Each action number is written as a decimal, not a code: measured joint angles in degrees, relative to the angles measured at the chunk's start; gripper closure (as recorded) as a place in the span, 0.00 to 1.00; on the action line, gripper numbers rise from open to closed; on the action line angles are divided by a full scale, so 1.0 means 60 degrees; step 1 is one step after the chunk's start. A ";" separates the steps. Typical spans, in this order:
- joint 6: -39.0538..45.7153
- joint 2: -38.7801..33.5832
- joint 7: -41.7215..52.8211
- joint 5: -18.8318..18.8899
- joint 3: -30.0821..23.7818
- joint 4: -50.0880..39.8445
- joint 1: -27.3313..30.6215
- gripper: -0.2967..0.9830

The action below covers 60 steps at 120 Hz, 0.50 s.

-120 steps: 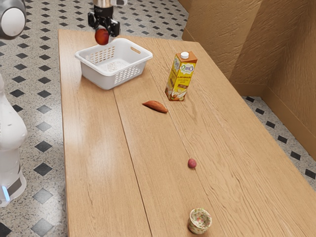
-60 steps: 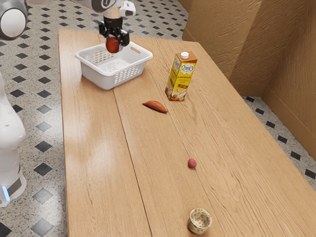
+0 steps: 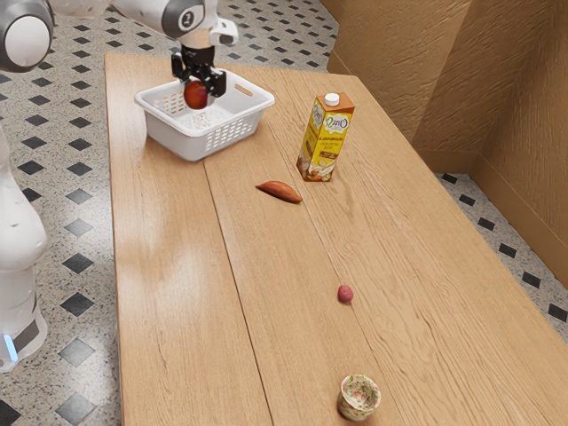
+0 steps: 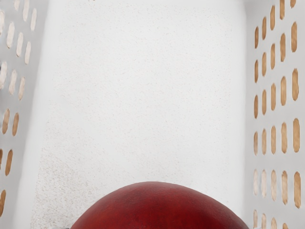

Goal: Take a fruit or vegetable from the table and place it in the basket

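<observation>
— Checked the end effector (image 3: 199, 87)? Open or closed?

— Looked closed, gripping the red fruit (image 3: 196, 95), probably an apple, from opposite sides. Saw it hanging over the inside of the white basket (image 3: 173, 138), seemingly above the basket's floor (image 4: 147, 95) rather than resting there.

— Judged it heavy or light?

— Guessed at a middling weight, enough to slip from a careless hold. Appeared stiff, round and smooth-skinned, so likely slippery under a faint squeeze.

— Fragile, though?

— Seemed firm enough for steady pressure, but apt to bruise under a hard pinch or a drop.

— And best taken where?

— Across the widest part, with equal pressure from both sides. Taken too high on the curve, would probably have squirted downward out of the grip.

— Called for what next?

— Called for lowering between the perforated walls (image 4: 271, 95), close to the floor, then opening gently. Risked a bounce or a roll against a wall with a release from high up.

— Noticed the sweet potato (image 3: 280, 191) lying on the counter (image 3: 177, 266), near the carton (image 3: 326, 140)?

— Noticed, but left out of the plan. Needed only one piece for the basket.
</observation>
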 joint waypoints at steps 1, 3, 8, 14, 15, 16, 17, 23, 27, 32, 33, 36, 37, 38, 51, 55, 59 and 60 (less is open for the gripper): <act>0.0008 0.0007 -0.0002 0.0000 0.0000 -0.0016 -0.0002 0.43; 0.0031 0.0019 -0.0004 0.0001 0.0000 -0.0064 -0.0006 0.43; 0.0089 0.0040 -0.0010 0.0003 0.0000 -0.0161 -0.0020 0.44; 0.0139 0.0049 -0.0013 0.0004 0.0000 -0.0213 -0.0030 0.42; 0.0141 0.0042 -0.0013 0.0002 0.0000 -0.0218 -0.0031 0.41; 0.0142 0.0035 -0.0013 0.0000 0.0000 -0.0222 -0.0031 0.40; 0.0141 0.0029 -0.0012 -0.0001 0.0002 -0.0224 -0.0031 0.40; 0.0126 0.0009 -0.0008 -0.0014 0.0010 -0.0229 -0.0021 0.36; 0.0117 0.0003 -0.0005 -0.0021 0.0012 -0.0230 -0.0012 0.33; 0.0107 -0.0001 -0.0001 -0.0027 0.0013 -0.0231 -0.0005 0.31; 0.0106 -0.0002 0.0000 -0.0028 0.0013 -0.0231 -0.0005 0.31; 0.0096 -0.0010 0.0003 -0.0030 0.0014 -0.0220 -0.0005 0.30; 0.0065 -0.0040 0.0004 -0.0025 0.0010 -0.0180 -0.0007 0.30; 0.0008 -0.0088 0.0005 -0.0018 -0.0002 -0.0098 -0.0006 0.29; -0.4011 -0.0977 -0.0149 0.0342 -0.2808 0.6523 0.0118 0.27; -0.5271 -0.1188 -0.0237 0.0399 -0.4023 0.7926 -0.0146 0.26; -0.6085 -0.1038 -0.0319 0.0135 -0.4918 0.8410 -0.0952 0.26; -0.6241 -0.0972 -0.0337 0.0063 -0.5094 0.8448 -0.1172 0.26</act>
